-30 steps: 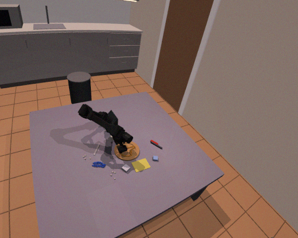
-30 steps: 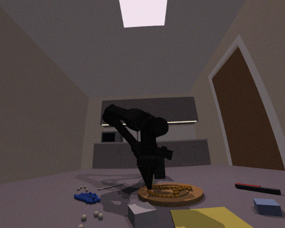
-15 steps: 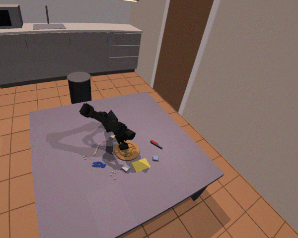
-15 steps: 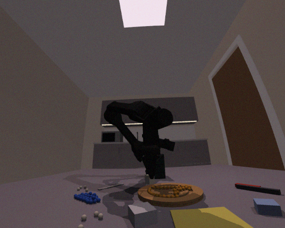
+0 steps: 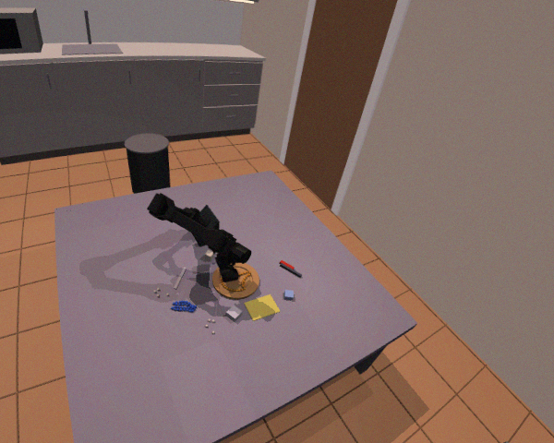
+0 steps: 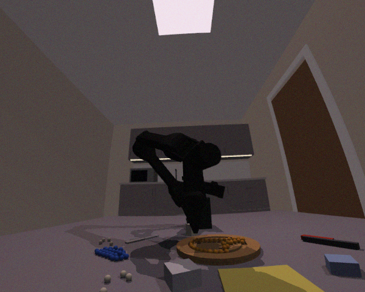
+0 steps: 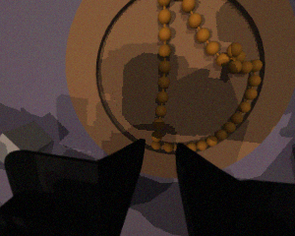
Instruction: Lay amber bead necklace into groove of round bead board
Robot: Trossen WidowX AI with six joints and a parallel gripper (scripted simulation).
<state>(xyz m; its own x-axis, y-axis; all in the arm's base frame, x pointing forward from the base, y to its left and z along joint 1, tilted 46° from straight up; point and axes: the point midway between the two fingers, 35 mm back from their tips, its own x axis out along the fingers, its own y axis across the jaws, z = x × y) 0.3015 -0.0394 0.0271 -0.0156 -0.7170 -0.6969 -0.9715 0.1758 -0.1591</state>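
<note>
The round wooden bead board [image 5: 254, 288] [image 6: 218, 258] [image 7: 84, 74] lies on the table. The amber bead necklace [image 6: 229, 241] [image 7: 164, 34] lies on it. In the wrist view its beads follow the groove along the bottom and lower right. A bunch sits at the right, a slanting run leads inward from it, and a nearly straight run crosses the disc inside the groove. The left side of the groove is bare. My gripper [image 6: 196, 232] [image 7: 160, 147] is partly open and empty, its tips above the board's near edge in the wrist view, by the necklace's lower corner.
A blue bead string [image 5: 184, 306] [image 6: 112, 252], small pale beads, a thin grey stick [image 5: 180, 278] [image 6: 142, 239], a grey block [image 5: 233, 313] [image 6: 182, 275], a yellow sheet [image 5: 261, 307] [image 6: 264, 278], a blue block [image 5: 288, 294] [image 6: 343, 265] and a red-and-black tool [image 5: 290, 269] [image 6: 330, 241] lie around the board.
</note>
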